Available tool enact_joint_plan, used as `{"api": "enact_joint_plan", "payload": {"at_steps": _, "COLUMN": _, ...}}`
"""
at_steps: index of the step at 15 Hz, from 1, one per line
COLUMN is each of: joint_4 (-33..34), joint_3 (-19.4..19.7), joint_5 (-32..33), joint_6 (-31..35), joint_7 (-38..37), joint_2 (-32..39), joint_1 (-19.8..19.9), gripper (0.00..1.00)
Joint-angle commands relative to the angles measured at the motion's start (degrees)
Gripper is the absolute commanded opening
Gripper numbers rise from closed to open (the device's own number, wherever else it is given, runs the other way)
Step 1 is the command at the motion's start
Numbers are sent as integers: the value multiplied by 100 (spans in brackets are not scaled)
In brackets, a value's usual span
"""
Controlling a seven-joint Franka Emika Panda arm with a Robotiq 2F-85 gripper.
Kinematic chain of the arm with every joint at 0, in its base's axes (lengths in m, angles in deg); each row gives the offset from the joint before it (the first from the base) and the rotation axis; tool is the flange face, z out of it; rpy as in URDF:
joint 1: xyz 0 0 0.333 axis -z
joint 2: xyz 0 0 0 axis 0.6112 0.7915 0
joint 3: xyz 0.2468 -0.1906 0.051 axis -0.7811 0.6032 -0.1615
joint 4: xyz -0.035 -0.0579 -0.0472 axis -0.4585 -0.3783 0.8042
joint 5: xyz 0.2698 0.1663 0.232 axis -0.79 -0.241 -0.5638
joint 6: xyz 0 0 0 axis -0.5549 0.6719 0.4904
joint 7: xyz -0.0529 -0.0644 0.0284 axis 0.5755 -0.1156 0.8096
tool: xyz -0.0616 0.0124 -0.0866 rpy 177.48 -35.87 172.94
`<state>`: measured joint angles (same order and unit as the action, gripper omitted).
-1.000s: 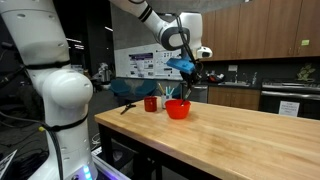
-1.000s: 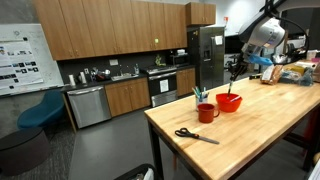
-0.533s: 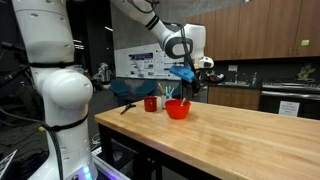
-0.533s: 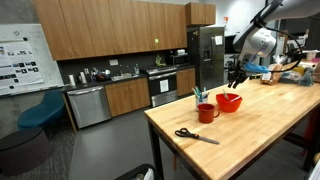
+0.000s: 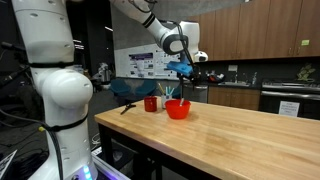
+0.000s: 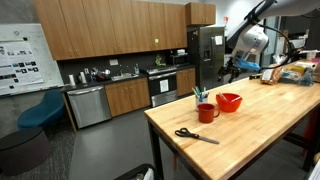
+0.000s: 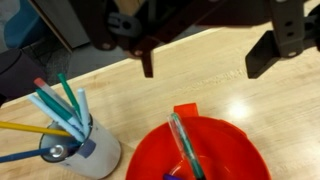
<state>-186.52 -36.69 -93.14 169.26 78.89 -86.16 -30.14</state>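
Observation:
My gripper (image 7: 205, 62) hangs open above a red bowl (image 7: 200, 150), fingers wide apart with nothing between them. A teal pen (image 7: 183, 143) lies inside the bowl. Left of the bowl stands a cup (image 7: 85, 157) holding several pens and markers. In both exterior views the gripper (image 5: 190, 76) (image 6: 229, 70) hovers a little above the red bowl (image 5: 178, 109) (image 6: 229, 101), beside the red cup (image 5: 151, 103) (image 6: 206, 112), near the corner of the wooden table (image 5: 240, 135).
Black scissors (image 6: 195, 135) lie on the table near its front edge; the scissors (image 5: 127, 106) show by the corner too. Kitchen cabinets, a dishwasher (image 6: 87, 105) and a fridge (image 6: 206, 55) stand behind. A blue chair (image 6: 38, 111) sits on the floor.
The gripper has opened and let the teal pen go into the red bowl, moving slightly lower above it.

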Motion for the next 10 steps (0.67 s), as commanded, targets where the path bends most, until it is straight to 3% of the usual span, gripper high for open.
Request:
{"api": "enact_joint_plan", "payload": {"at_steps": 1, "joint_4": 130, "joint_3": -218, "joint_5": -315, "joint_6": -201, "joint_7": 288, "joint_2": 13, "joint_1": -53, "gripper": 100}}
{"api": "enact_joint_plan", "payload": {"at_steps": 10, "joint_4": 579, "joint_3": -626, "joint_5": -602, "joint_6": -705, "joint_7": 464, "joint_2": 504, "joint_1": -113, "gripper": 100}}
